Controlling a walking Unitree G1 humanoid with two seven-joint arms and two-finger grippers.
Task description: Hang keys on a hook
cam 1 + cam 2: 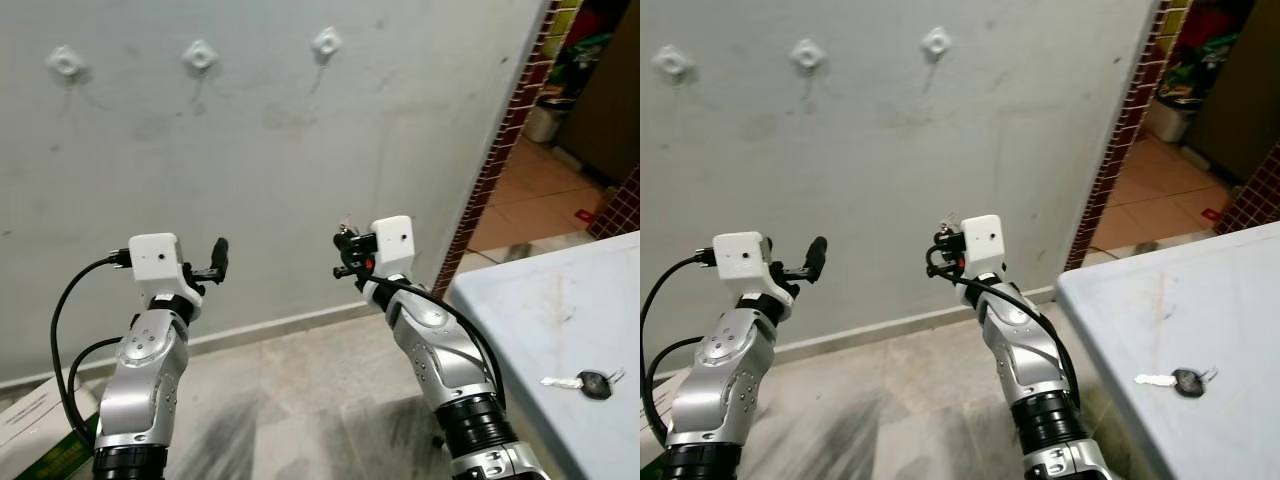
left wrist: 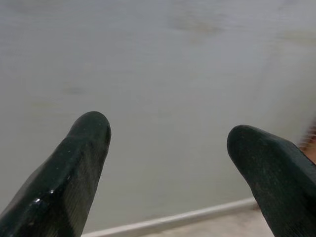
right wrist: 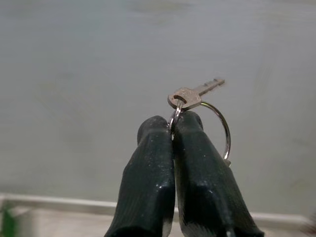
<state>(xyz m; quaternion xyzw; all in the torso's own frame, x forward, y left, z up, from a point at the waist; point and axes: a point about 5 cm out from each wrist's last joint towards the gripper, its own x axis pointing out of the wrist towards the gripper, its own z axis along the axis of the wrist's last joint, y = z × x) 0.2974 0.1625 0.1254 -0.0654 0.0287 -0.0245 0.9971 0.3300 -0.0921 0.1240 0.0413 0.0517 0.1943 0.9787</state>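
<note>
My left gripper (image 1: 218, 262) is raised before the grey wall (image 1: 280, 170), its two black fingers (image 2: 74, 173) spread wide apart with nothing between them; my left wrist view looks past them at bare wall and a strip of pale skirting (image 2: 173, 219) along the floor.

High on the wall sit three white hooks in a row: the left hook (image 1: 65, 62), the middle hook (image 1: 200, 56) and the right hook (image 1: 326, 43), all well above both of my grippers.

My right gripper (image 1: 345, 255) is lifted at about the same height as the left, pointing at the wall below the right hook. Its fingers are pressed together on a silver key ring (image 3: 217, 128), pinching the wire at their tips. A brass key (image 3: 193, 95) hangs on that ring and pokes out just above the fingertips, tilted to one side.

Further right, a pale table (image 1: 530, 300) holds a second key with a black head (image 1: 590, 382), lying flat near its edge. Beyond the table, a brown brick edge (image 1: 500, 150) borders a tiled doorway.
</note>
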